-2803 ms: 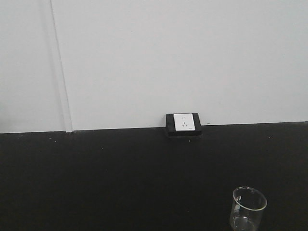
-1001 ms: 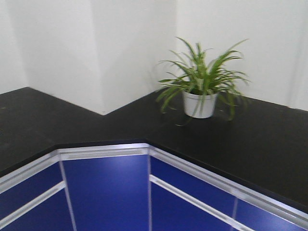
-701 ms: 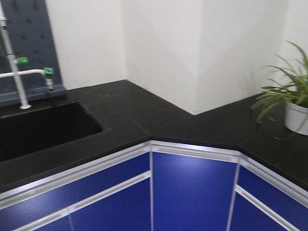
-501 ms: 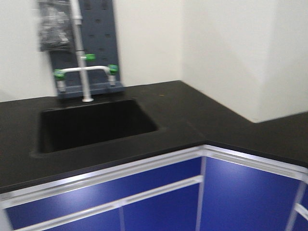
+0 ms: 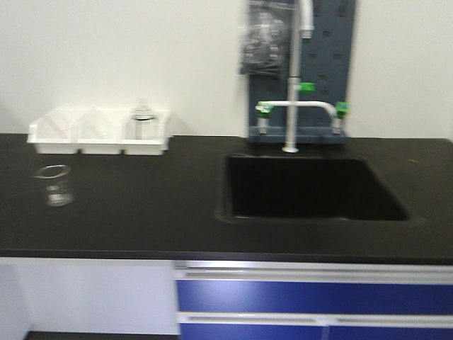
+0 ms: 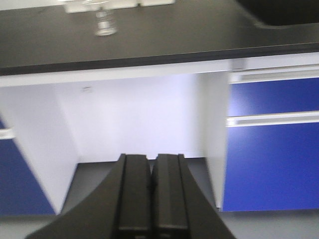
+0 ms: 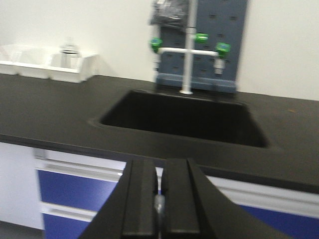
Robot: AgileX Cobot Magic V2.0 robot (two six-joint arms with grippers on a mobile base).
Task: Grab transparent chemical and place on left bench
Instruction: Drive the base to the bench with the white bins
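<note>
While the right hand (image 7: 159, 167) pinches the transparent chemical (image 7: 159, 206) between narrow fingers, the left hand (image 6: 151, 160) is pressed closed. On the black desk (image 5: 141, 219), a beaker (image 5: 54, 184) stands at nine o'clock from the sink (image 5: 311, 188), with white bins (image 5: 100, 132) at ten o'clock.

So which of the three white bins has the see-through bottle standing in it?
The right-hand white plastic bin, nearest the black sink; the clear bottle pokes above its rim.
</note>
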